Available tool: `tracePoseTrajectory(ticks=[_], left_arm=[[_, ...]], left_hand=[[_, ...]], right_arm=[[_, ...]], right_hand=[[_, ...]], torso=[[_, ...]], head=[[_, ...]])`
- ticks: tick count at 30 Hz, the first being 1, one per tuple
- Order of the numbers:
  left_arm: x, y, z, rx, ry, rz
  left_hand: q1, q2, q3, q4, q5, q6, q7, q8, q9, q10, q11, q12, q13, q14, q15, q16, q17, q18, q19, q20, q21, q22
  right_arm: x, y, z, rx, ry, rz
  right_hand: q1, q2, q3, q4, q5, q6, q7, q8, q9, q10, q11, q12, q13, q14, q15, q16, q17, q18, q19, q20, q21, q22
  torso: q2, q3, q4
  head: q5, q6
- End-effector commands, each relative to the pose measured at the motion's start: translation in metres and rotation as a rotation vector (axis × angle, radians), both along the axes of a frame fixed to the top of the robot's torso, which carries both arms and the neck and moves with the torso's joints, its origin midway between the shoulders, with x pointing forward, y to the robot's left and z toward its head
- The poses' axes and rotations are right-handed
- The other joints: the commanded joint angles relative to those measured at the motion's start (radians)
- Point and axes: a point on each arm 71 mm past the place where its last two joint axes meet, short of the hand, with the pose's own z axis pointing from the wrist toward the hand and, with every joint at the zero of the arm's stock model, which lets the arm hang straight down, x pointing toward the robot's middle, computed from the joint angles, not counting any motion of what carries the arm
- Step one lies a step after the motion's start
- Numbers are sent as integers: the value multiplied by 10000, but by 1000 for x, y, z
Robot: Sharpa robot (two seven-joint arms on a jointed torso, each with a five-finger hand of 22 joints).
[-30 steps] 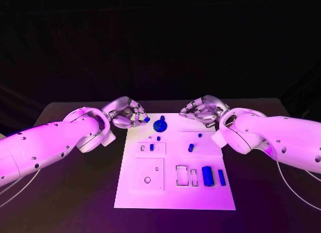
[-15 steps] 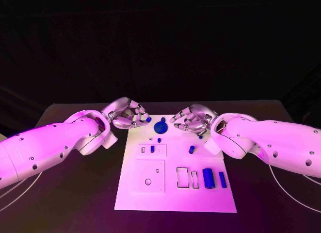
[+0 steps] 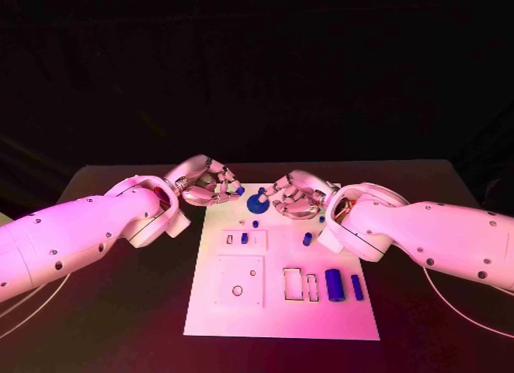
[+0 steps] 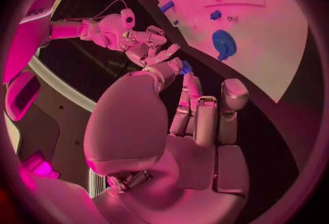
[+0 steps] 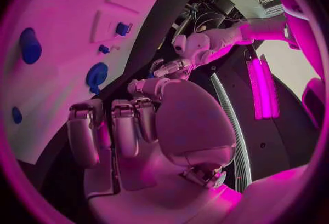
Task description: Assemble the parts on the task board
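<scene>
The white task board (image 3: 277,311) lies in the middle of the black table. A blue round part (image 3: 258,203) stands near its far edge, also in the left wrist view (image 4: 223,43) and the right wrist view (image 5: 96,76). My left hand (image 3: 210,185) hovers at the board's far left corner and pinches a small blue part (image 3: 237,191) at its fingertips (image 4: 185,68). My right hand (image 3: 294,196) hangs just right of the round part with its fingers curled in and nothing seen in them. A blue cylinder (image 3: 333,284) and a blue bar (image 3: 357,287) lie at the near right.
Small blue pieces sit mid-board: a peg (image 3: 255,224), a block (image 3: 244,237) and another piece (image 3: 307,237). Open rectangular slots (image 3: 292,283) and a square plate with a hole (image 3: 239,280) take up the near half. Black table lies on both sides of the board.
My right hand has moved left and slightly nearer, from the board's far right corner to just beside the blue round part. The left hand has hardly moved.
</scene>
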Motion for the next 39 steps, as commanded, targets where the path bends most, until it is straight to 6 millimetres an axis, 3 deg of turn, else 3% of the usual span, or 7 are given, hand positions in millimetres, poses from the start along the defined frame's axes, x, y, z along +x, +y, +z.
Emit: tracePoseTrajectory(ticks=[1, 17, 39], left_arm=[[-1, -3, 1, 37, -67, -152], [-2, -7, 0, 138, 13, -303], [-2, -9, -1, 382, -34, -398]], left_hand=[[-63, -2, 56, 3, 47, 47, -10, 4, 12, 79, 1, -68, -2, 13, -23, 9, 287, -148, -7, -1, -15, -3], [-76, -7, 66, -5, 46, 50, -7, 3, 16, 78, 6, -68, 6, 20, -19, 9, 303, -148, -9, 1, -17, -4], [-83, -8, 68, -8, 44, 57, -7, 6, 19, 81, 7, -65, 11, 17, -18, 7, 298, -148, -9, 2, -17, -4]], right_arm=[[-2, 5, 2, -240, -562, 135], [0, 12, 3, -192, -1043, -220], [-7, 26, 3, -14, -1210, 152]], right_hand=[[-114, -3, 66, 1, 58, 36, -57, -46, -17, 334, -55, 54, 1806, 1025, -58, 32, 2628, -64, 1046, -91, 34, 2628], [-268, 89, 186, -115, -71, 42, -81, -69, -42, 381, -103, 114, 1857, 1025, -100, 32, 2628, -64, 1046, -123, 34, 2628], [-331, 104, 216, -177, -54, 85, -84, -58, -43, 424, -80, 169, 1904, 1025, -88, 32, 2628, -64, 1046, -125, 34, 2628]], torso=[[-2, -2, 0], [-6, -18, 1], [-5, -7, 5]], head=[[3, 4], [-11, 1], [0, 1]])
